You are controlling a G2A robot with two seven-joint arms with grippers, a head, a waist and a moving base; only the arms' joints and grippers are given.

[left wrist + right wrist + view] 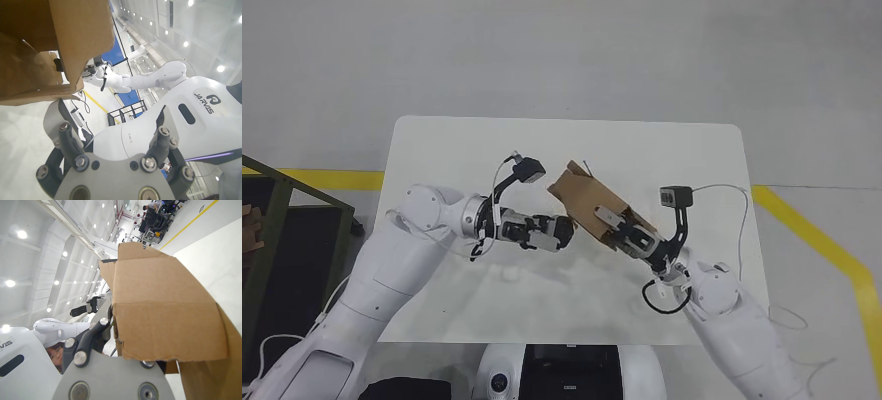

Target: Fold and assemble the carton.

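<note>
Carton [584,196] sits over the middle of my white table [442,150], part-opened with loose flaps. A dark rack [264,215] stands off the table's left side. The right gripper [623,224] pinches 1 carton wall (cardboard hides its far finger). The left gripper [563,231] hangs spread, just beside the carton's other end.

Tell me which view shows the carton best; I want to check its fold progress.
The top view: the whole carton shows, outlined against the table. The left wrist view gives a close flap and some of the inside; the right wrist view gives outer panels from very near, with edges cut off.
</note>
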